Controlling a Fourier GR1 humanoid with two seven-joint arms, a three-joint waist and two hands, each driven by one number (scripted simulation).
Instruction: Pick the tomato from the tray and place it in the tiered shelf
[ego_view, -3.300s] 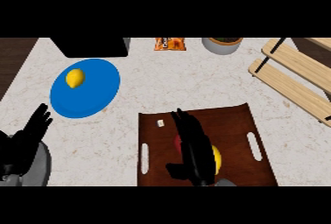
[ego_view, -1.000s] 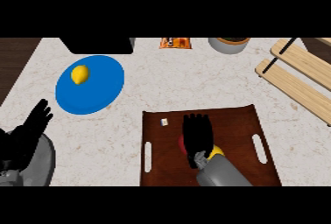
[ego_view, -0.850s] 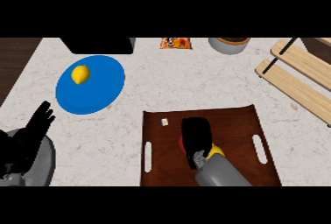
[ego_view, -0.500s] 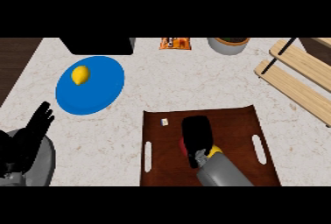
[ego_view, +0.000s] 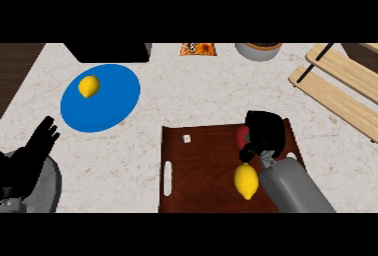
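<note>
A: What is sitting on the counter (ego_view: 192, 90) toward ten o'clock?

B: A blue plate (ego_view: 103, 100) is lying there, carrying a lemon (ego_view: 88, 86).

A: And along the twelve o'clock edge?

B: A black box (ego_view: 108, 51), an orange packet (ego_view: 197, 48) and a grey bowl (ego_view: 258, 50) are lining up. Another lemon (ego_view: 246, 181) is resting at five o'clock.

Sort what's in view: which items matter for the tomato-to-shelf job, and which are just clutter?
Job items: tomato, partly hidden by the right hand; brown tray; tiered shelf.

Lying about: lemon on the tray; blue plate with its lemon; orange packet; bowl; left hand, resting at the lower left.
</note>
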